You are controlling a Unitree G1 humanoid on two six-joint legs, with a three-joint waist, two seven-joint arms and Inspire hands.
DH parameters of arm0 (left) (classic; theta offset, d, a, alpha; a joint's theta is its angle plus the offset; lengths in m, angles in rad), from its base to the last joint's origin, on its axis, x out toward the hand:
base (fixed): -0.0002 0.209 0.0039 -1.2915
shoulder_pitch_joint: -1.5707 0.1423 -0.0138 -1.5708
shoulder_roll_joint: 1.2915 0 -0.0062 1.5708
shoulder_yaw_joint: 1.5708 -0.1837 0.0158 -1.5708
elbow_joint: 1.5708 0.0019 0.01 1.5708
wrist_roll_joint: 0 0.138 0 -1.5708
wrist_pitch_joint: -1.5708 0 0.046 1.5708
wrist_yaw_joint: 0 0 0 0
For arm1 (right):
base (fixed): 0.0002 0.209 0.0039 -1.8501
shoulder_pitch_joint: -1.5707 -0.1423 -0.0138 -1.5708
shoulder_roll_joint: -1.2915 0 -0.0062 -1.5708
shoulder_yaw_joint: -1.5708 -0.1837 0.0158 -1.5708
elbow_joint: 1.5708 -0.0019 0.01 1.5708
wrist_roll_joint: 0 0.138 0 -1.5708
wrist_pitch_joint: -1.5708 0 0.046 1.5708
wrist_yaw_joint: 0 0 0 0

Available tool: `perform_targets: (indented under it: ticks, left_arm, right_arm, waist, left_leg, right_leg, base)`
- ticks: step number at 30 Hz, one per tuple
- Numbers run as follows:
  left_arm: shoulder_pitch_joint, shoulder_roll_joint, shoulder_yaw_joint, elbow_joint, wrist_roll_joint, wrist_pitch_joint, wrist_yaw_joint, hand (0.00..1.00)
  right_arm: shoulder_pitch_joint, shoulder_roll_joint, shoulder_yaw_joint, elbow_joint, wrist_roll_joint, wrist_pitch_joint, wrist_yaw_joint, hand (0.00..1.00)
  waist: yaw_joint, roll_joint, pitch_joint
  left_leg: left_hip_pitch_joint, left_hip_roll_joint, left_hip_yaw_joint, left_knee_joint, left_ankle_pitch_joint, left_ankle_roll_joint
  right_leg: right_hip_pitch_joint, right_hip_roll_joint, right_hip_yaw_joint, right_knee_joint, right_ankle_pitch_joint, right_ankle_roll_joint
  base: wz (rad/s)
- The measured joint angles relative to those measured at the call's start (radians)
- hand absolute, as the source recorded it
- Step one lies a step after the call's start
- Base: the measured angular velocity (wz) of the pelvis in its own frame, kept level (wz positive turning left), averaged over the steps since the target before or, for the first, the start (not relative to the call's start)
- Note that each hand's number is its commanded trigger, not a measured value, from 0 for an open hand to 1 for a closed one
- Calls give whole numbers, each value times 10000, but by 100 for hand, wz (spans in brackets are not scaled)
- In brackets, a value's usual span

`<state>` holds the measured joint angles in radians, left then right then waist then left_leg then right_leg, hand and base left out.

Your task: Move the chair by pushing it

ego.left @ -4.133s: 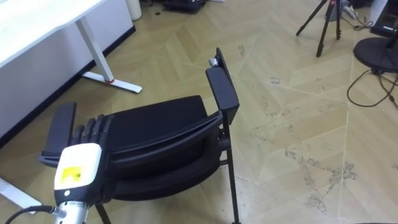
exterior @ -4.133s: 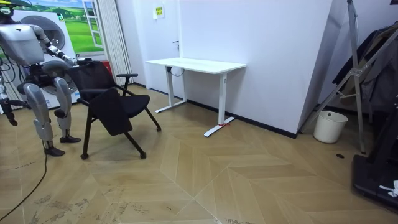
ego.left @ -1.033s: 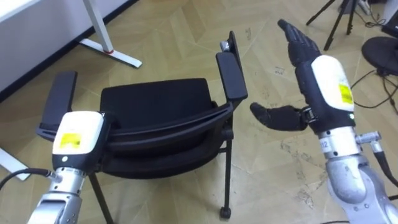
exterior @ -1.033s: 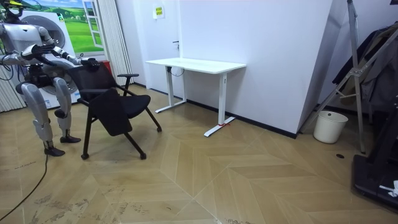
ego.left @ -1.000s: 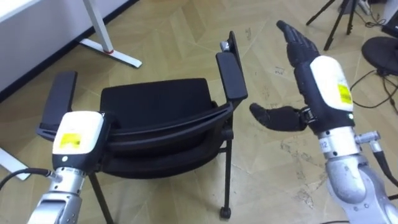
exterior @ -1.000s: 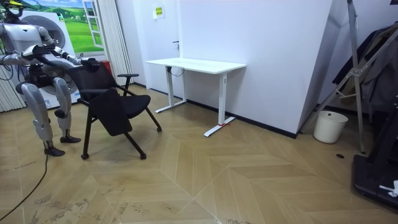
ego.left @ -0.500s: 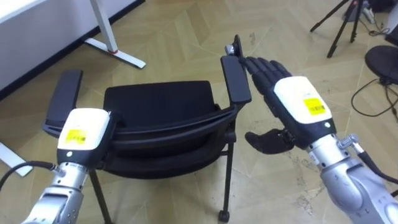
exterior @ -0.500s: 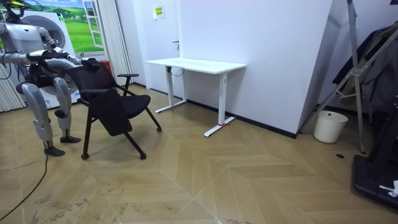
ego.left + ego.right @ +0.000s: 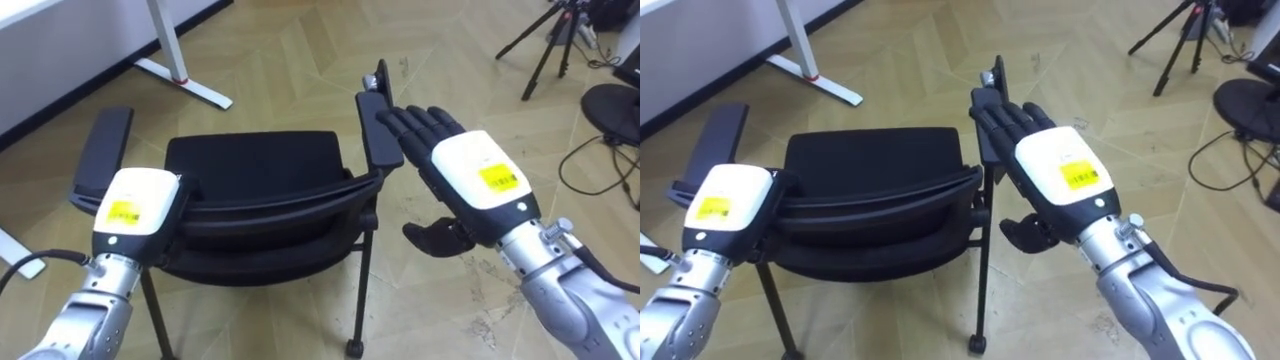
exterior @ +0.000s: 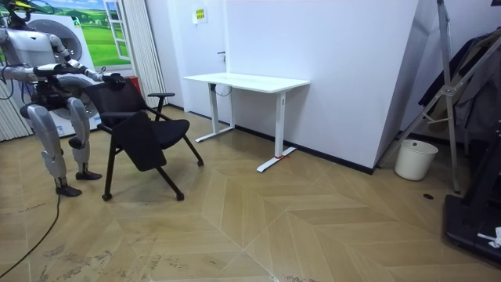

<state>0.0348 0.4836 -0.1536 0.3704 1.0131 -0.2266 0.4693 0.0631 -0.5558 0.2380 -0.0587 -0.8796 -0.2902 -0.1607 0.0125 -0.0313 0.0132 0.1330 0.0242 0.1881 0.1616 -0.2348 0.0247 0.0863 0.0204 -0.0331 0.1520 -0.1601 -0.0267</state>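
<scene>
The parquet floor (image 10: 313, 227) spreads wide. The white desk (image 10: 246, 81) stands against the far wall. On the room view's left sits the black chair (image 9: 255, 165), well apart from the desk, its seat facing that way. The robot stands close behind its backrest (image 9: 270, 215) with both arms raised to it. A white bin (image 10: 415, 159) sits far off by the wall, on the room view's right.

The right hand (image 9: 470, 180) is spread flat, fingers straight and apart, thumb hanging below. Its fingertips (image 9: 392, 120) reach the right armrest (image 9: 378, 135), though I can't tell if they touch it. The left hand (image 9: 135, 212) sits at the backrest's left end, near the left armrest (image 9: 100, 160). Its fingers are hidden, so I can't tell if it grips.
</scene>
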Motion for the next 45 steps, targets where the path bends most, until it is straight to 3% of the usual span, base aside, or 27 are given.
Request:
perform_targets:
  ticks: [8,14,20,28,33,36,45]
  left_arm:
    - [-130,-3,-195,-83,-23,88,-68,100]
    - [-350,-3,-491,-4,-34,122,5,100]
    - [-382,-4,-727,-2,-76,302,74,100]
    - [-661,-94,-1194,42,48,335,210,100]
    - [-837,-142,-1303,62,116,243,107,100]
    - [-903,-257,-1326,68,189,251,9,100]
    - [-1212,-373,-1646,84,263,280,-153,100]
  right_arm:
    - [-6,-6,376,0,-333,145,-12,0]
    - [-78,11,908,0,-352,223,-22,0]
    - [-920,120,1684,34,-599,307,-29,0]
    - [-1767,858,2300,1031,-605,314,15,0]
    - [-2351,1379,2405,1798,-741,320,16,0]
    - [-2558,1649,2499,2073,-781,531,18,0]
    - [-2991,1963,2843,2951,-624,905,452,0]
  waist:
    - [196,-2,-1]
    - [241,11,-5]
    - [309,57,3]
    - [725,20,13]
    - [764,9,21]
    - [810,13,26]
    - [1072,-15,49]
  left_leg:
    - [-35,0,-28,0,0,0]
    - [-105,2,-292,2,0,0]
    - [-34,7,-329,5,0,0]
    - [20,-22,-402,-13,1,1]
    - [-37,-29,-610,-22,1,1]
    - [-26,-33,-817,-23,1,1]
    - [-14,-33,-1212,-28,1,0]
  right_leg:
    - [-18,-8,-25,-9,0,0]
    - [-8,-14,-219,-20,0,0]
    - [79,-16,-241,-27,0,0]
    - [175,1,-286,-42,0,0]
    - [207,-8,-519,-120,-1,0]
    - [315,-8,-634,-188,-1,0]
    - [393,-35,-896,-180,-3,1]
  base:
    - [0]
    - [11]
    - [1]
    - [2]
    - [12]
    - [15]
    - [8]
